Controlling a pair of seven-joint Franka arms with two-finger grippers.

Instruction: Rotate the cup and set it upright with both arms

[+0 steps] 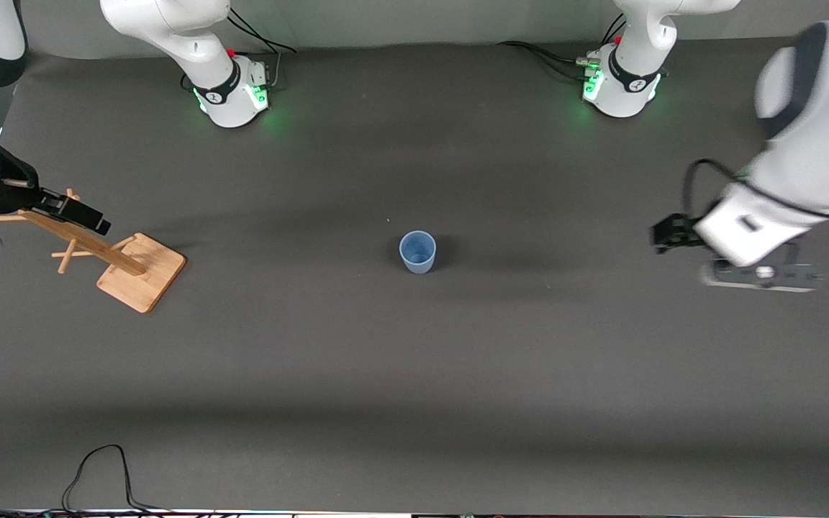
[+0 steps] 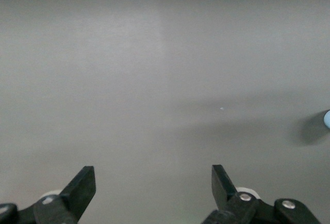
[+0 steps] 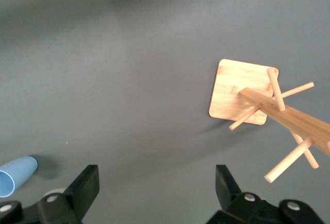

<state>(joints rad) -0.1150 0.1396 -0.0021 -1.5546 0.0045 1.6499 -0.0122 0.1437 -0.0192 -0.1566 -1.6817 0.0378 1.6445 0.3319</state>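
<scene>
The small pale-blue cup (image 1: 417, 252) stands upright, mouth up, on the dark table near its middle, with nothing touching it. It shows at the edge of the right wrist view (image 3: 15, 175), and a sliver of it shows in the left wrist view (image 2: 327, 119). My left gripper (image 1: 666, 234) hangs in the air over the left arm's end of the table, well apart from the cup; in its wrist view (image 2: 153, 183) it is open and empty. My right gripper (image 1: 80, 212) is up over the right arm's end of the table, and in its wrist view (image 3: 157, 183) it is open and empty.
A wooden peg rack (image 1: 127, 266) on a square base stands at the right arm's end of the table, under the right gripper; it also shows in the right wrist view (image 3: 247, 92). A black cable (image 1: 98, 467) loops on the table edge nearest the front camera.
</scene>
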